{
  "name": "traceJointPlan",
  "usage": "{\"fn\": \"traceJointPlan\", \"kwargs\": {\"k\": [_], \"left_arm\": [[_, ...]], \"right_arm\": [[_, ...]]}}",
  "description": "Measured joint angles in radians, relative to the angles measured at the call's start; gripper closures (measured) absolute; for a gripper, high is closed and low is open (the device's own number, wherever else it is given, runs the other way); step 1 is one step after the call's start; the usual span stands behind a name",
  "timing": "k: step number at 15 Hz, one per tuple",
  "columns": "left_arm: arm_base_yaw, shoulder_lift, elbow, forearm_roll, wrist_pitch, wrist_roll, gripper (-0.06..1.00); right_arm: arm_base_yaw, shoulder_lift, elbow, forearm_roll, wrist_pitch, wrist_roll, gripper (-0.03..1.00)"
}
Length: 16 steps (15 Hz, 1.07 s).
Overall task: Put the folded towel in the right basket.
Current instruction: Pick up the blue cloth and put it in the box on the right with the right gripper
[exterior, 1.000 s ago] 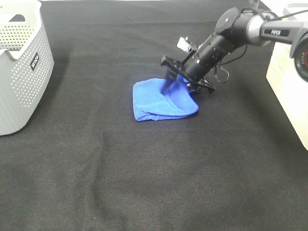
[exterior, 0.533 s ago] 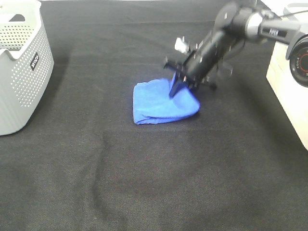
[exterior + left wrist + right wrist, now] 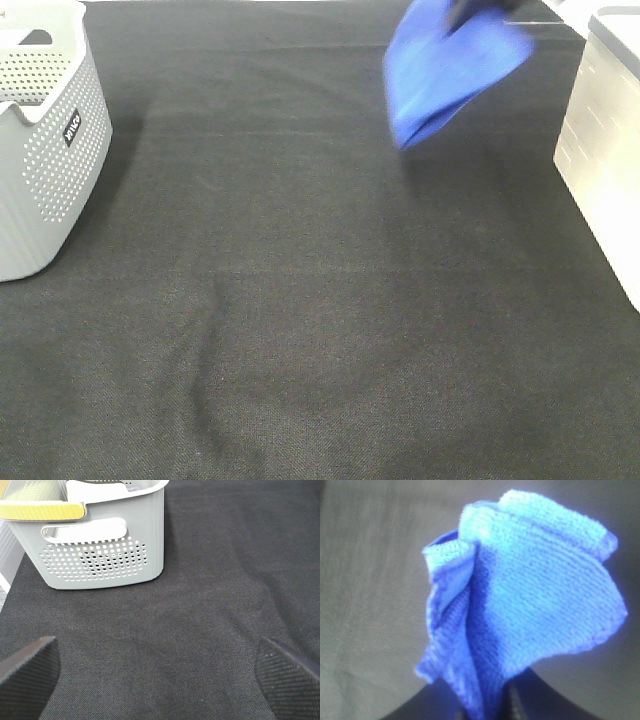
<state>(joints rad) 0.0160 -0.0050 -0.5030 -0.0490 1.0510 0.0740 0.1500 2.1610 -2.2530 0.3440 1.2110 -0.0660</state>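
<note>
1. Seen from the high camera, the folded towel (image 3: 450,70), bright blue, hangs in the air at the far right of the table (image 3: 300,330). It is clear of the black cloth and blurred at its edges.
2. The right basket (image 3: 605,140) stands at the right edge of that view, a pale wall cut off by the frame. The towel appears just left of it, with a dark strip of cloth showing between them.
3. The left basket (image 3: 45,150), grey and perforated, sits at the far left edge. All the cloth between the two baskets lies bare.
4. Only the right wrist view shows the grasp. The right gripper (image 3: 487,710) is clamped on the towel's lower bunch, and the cloth fans out and fills the frame. From above, that gripper is nearly out of frame.
5. Only the left wrist view shows the left gripper (image 3: 160,677), whose fingers (image 3: 25,672) are spread wide and hold nothing above the cloth. It faces the left basket and shows a yellow object (image 3: 37,497) inside.
6. A small dark tag (image 3: 72,127) on the left basket carries white lettering too small to read.
</note>
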Motion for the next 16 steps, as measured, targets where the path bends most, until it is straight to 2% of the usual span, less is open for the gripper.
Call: {"fn": "traceJointPlan", "kwargs": {"k": [2,4,6,7,9,12,13,14,15,16], "left_arm": [[0.000,0.000,0.000,0.001,0.000,0.000,-0.05],[0.000,0.000,0.000,0.001,0.000,0.000,-0.05],[0.000,0.000,0.000,0.001,0.000,0.000,-0.05],[0.000,0.000,0.000,0.001,0.000,0.000,-0.05],[0.000,0.000,0.000,0.001,0.000,0.000,-0.05],[0.000,0.000,0.000,0.001,0.000,0.000,-0.05],[0.000,0.000,0.000,0.001,0.000,0.000,-0.05],[0.000,0.000,0.000,0.001,0.000,0.000,-0.05],[0.000,0.000,0.000,0.001,0.000,0.000,-0.05],[0.000,0.000,0.000,0.001,0.000,0.000,-0.05]], "right_arm": [[-0.125,-0.158,0.097,-0.054,0.003,-0.020,0.83],[-0.303,-0.268,0.145,-0.087,0.004,-0.040,0.83],[-0.468,-0.311,0.154,-0.063,0.005,-0.050,0.83],[-0.521,-0.313,0.158,-0.038,0.004,-0.070,0.83],[-0.546,-0.295,0.205,-0.022,0.005,-0.152,0.83],[-0.543,-0.204,0.253,-0.011,0.014,-0.153,0.80],[-0.543,-0.171,0.258,-0.022,0.015,-0.126,0.63],[-0.541,-0.146,0.259,-0.039,0.015,-0.111,0.34],[-0.533,-0.138,0.261,-0.040,0.014,-0.117,0.14],[-0.526,-0.138,0.261,-0.034,0.014,-0.118,0.05]]}}
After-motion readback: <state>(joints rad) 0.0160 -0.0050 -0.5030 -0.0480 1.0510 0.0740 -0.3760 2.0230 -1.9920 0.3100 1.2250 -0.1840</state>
